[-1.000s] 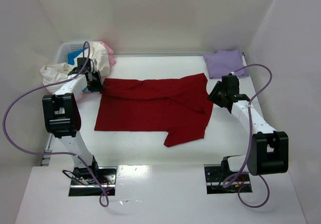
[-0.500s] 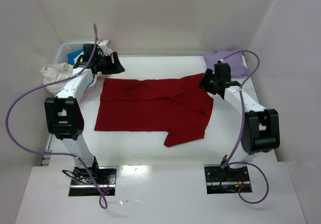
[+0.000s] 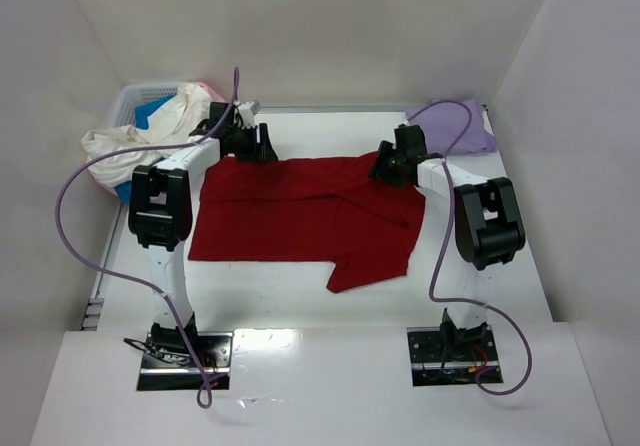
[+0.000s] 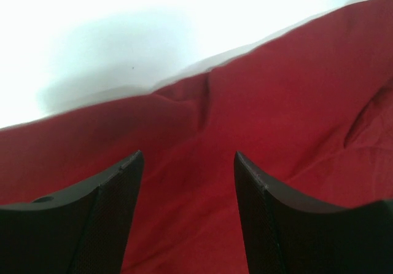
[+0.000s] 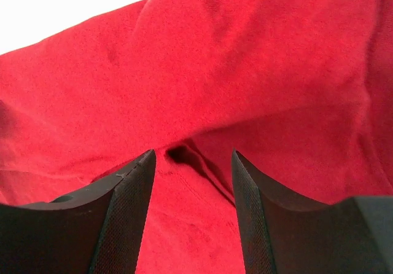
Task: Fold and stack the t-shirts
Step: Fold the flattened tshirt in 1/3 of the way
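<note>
The dark red t-shirt [image 3: 300,216] lies flat on the white tabletop [image 3: 260,296]. It is soft matte knit, its long axis runs left to right, and one sleeve juts toward the near edge. At its far left edge the left gripper [image 4: 188,153] hovers with jaws spread and wrinkled red cloth beneath the gap. At its far right corner the right gripper [image 5: 193,152] is likewise spread over a fold. Beyond the shirt's right end sits a folded lavender t-shirt [image 3: 478,136]. Beyond its left end, a white lattice basket [image 3: 135,96] holds cream-white [image 3: 110,144], blue [image 3: 150,114] and pink [image 3: 212,91] shirts.
</note>
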Robot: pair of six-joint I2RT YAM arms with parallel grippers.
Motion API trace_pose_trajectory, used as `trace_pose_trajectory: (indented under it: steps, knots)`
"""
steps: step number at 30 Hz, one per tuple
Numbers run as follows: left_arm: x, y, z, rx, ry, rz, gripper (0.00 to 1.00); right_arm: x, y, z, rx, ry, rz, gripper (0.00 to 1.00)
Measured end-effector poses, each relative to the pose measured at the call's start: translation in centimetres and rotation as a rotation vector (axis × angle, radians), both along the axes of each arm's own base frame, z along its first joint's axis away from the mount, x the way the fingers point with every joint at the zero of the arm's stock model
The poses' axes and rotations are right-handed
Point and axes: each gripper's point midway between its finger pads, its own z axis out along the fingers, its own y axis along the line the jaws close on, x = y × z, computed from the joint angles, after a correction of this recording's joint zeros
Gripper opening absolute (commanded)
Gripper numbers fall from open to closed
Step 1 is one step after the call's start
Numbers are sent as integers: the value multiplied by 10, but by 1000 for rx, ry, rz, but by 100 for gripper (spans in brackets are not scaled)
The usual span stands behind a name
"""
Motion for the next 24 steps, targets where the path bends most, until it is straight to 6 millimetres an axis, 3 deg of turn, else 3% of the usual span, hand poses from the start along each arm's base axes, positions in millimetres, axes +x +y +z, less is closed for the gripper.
trace_pose_trajectory:
  steps: [7,14,19,24]
  knots:
    - [4,-4,-7,14,4,1,68,4,9,-14,18,20,26,49]
    - [1,-3,-26,27,46,3,68,4,30,-28,29,46,77,16]
    - [-1,-2,-31,33,62,4,68,-3,50,-31,40,57,118,6]
    - [-2,-1,-39,40,80,8,68,-17,66,-29,53,69,152,6]
